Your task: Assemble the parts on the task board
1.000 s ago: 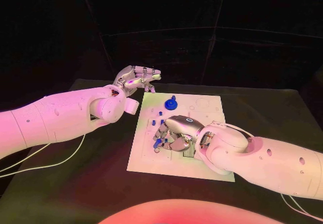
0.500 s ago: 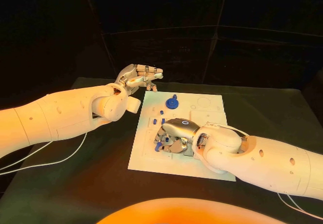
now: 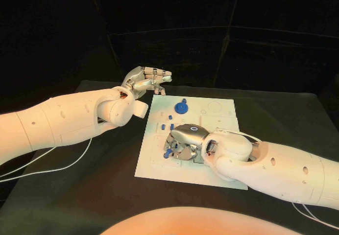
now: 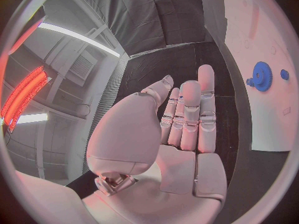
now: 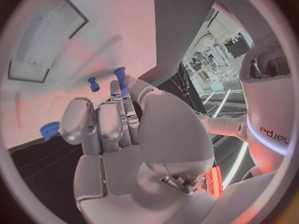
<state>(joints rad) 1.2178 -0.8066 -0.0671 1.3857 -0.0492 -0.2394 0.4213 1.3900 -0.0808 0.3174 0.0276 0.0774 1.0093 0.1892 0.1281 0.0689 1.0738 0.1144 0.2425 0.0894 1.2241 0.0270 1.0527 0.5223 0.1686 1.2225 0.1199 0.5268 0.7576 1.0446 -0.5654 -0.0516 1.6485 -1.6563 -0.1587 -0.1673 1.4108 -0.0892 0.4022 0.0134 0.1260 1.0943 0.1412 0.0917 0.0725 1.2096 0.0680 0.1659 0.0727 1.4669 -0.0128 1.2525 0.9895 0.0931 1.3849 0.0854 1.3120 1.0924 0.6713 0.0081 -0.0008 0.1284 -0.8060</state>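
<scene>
Blue peg (image 5: 120,76) at right robot hand (image 3: 185,142) fingertips

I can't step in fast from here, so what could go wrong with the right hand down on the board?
The right hand pinches a blue peg over the white board; it could tilt and jam. Its fingers crowd the other small pegs and may knock them. The left hand hovers open off the board, so the board may slide.
</scene>
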